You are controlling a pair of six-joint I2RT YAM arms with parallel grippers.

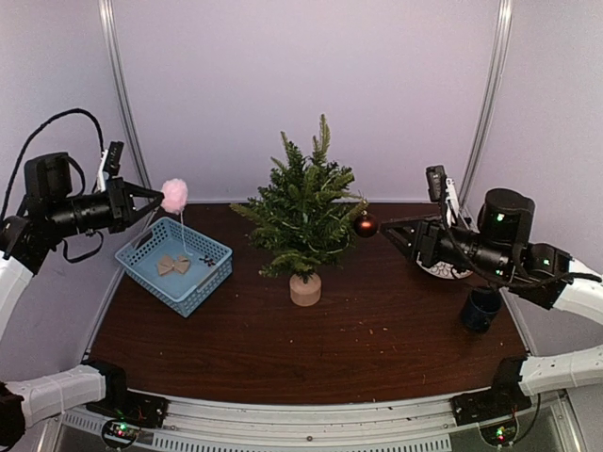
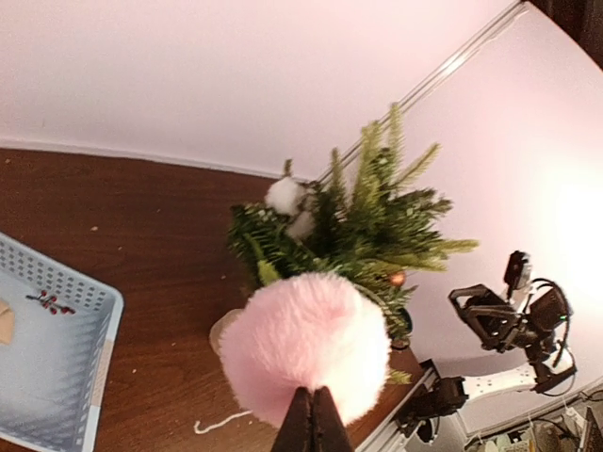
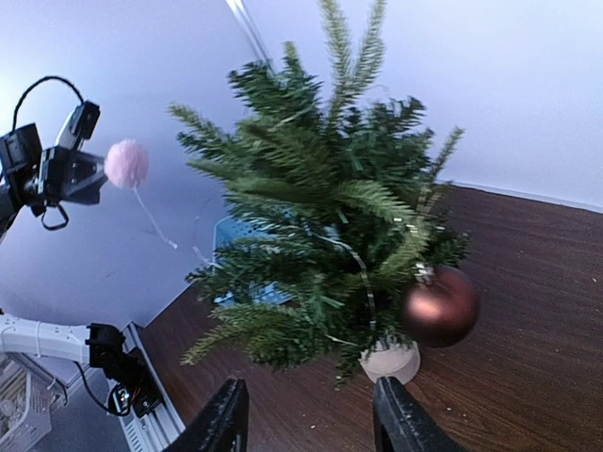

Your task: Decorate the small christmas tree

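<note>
At the small christmas tree (image 1: 303, 202), left fingers (image 2: 300, 426) pinch a pink pom-pom (image 1: 174, 195) to its left
It stands on the desk (image 1: 377, 330); right fingers (image 3: 219, 422) spread apart to its right, near a brown bauble (image 1: 366, 224) hanging there

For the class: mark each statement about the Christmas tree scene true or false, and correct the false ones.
1. The left gripper is shut on a pink pom-pom. True.
2. The brown bauble lies in the basket. False: it hangs on the right side of the small christmas tree.
3. The right gripper is open and holds nothing. True.
4. The tree lies on its side. False: it stands upright on its round wooden base.
5. The basket is red. False: it is blue, on the table to the left of the tree.
</note>
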